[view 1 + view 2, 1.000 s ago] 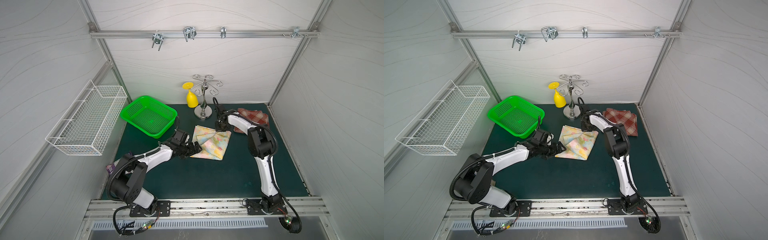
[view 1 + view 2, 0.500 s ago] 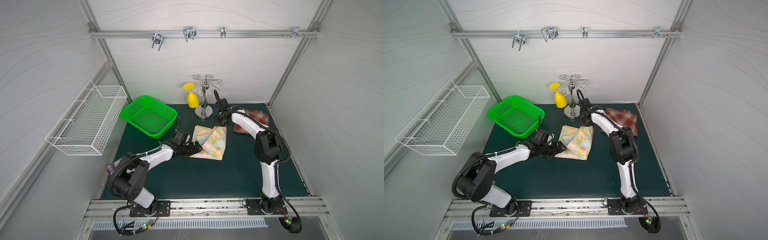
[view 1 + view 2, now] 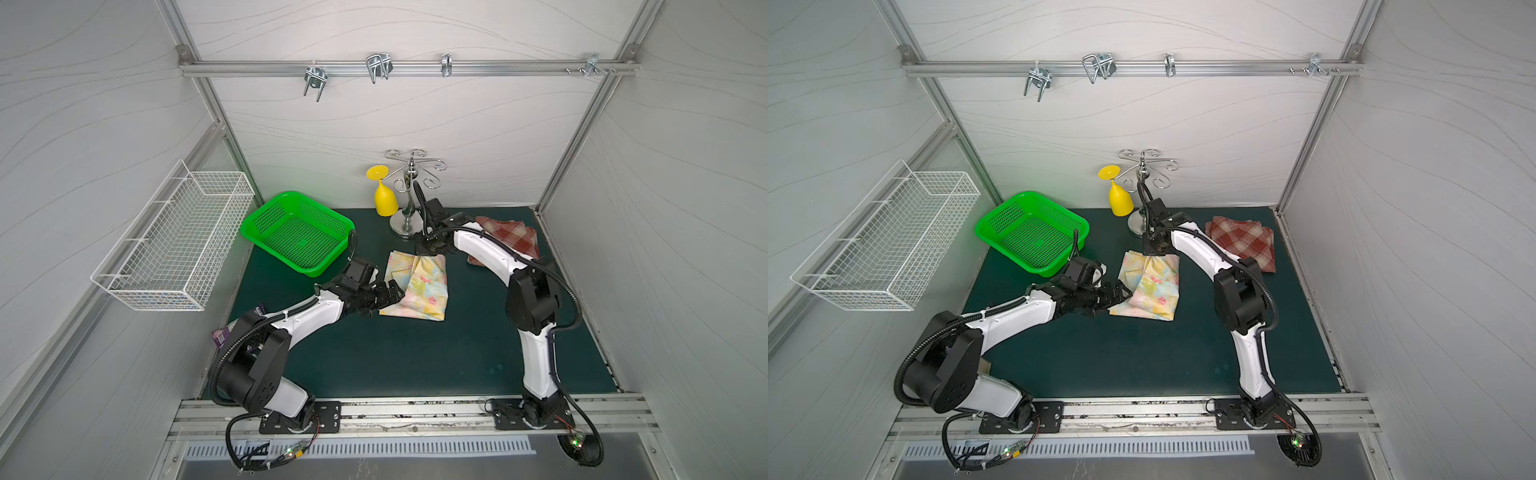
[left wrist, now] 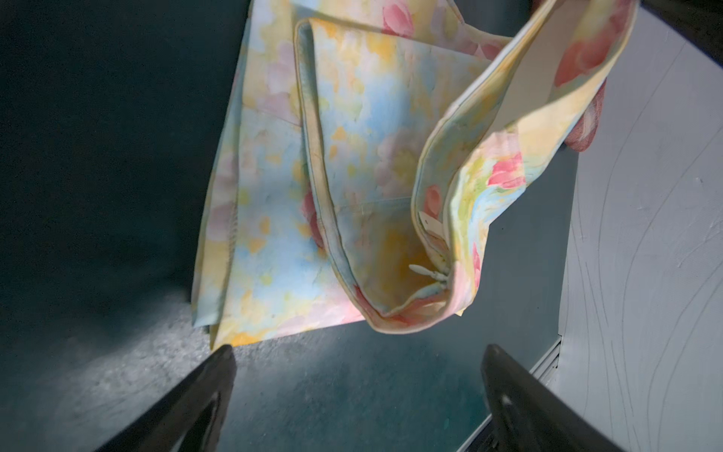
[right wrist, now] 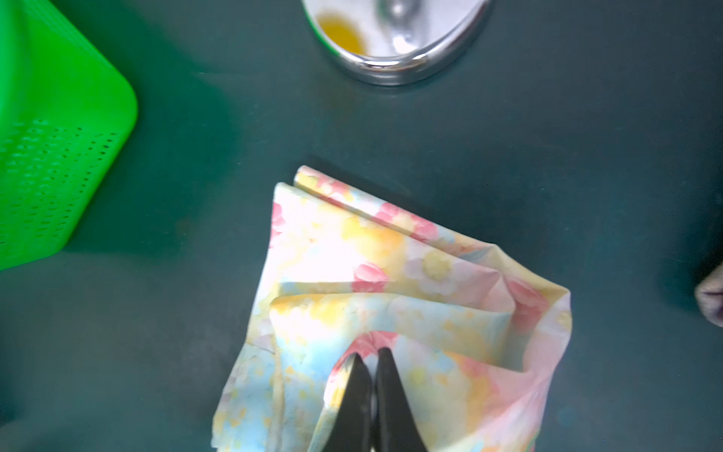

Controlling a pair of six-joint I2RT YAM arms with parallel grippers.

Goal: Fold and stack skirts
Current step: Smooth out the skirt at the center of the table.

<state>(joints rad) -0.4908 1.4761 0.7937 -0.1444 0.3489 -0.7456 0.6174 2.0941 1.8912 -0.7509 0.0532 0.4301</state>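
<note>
Dark green mat [image 3: 415, 353] inside white panel walls [image 3: 395, 124].

Floral skirt [image 3: 419, 286] at mat centre, partly folded, long axis running rear to front, rear edge lifted.
Right gripper [image 5: 367, 356] pinched tight on that rear edge.
Left gripper [image 4: 358, 352] spread wide, just beside near-left corner, gripping nothing.
Plaid skirt [image 3: 509, 237] folded in rear right corner.

Count: two skirts, one green basket [image 3: 299, 232], one wire basket [image 3: 174, 245], one yellow cup [image 3: 384, 201], one chrome stand [image 3: 405, 226].
</note>
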